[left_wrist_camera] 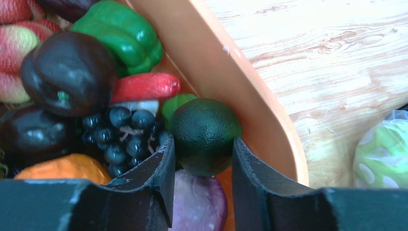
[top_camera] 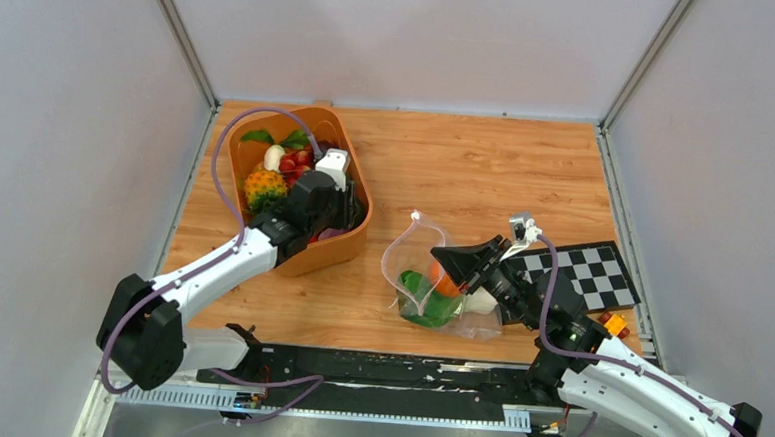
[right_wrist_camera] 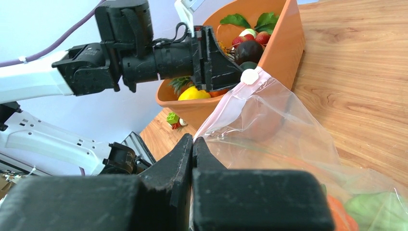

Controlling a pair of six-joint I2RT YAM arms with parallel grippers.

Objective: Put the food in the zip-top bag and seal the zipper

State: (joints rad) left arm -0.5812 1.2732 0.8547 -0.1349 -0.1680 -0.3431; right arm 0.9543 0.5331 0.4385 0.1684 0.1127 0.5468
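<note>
The food fills the orange tub point(top_camera: 347, 244): pineapple, strawberries, grapes point(left_wrist_camera: 118, 134), a green pepper point(left_wrist_camera: 126, 34) and a red piece point(left_wrist_camera: 144, 86). My left gripper point(left_wrist_camera: 203, 144) is down in the tub's near right corner. Its fingers press both sides of a dark green round fruit point(left_wrist_camera: 204, 122). The clear zip-top bag point(top_camera: 408, 258) lies mid-table, mouth toward the tub, with green point(top_camera: 418, 288) and orange point(top_camera: 443, 280) food inside. My right gripper point(right_wrist_camera: 192, 140) is shut on the bag's mouth edge and holds the pinkish zipper strip point(right_wrist_camera: 222, 111) up.
A black-and-white checkered board point(top_camera: 586, 274) lies right of the bag, with a small orange item point(top_camera: 613, 323) near its front corner. A small green and red toy point(right_wrist_camera: 174, 120) lies on the wood by the tub. Walls enclose the table on three sides.
</note>
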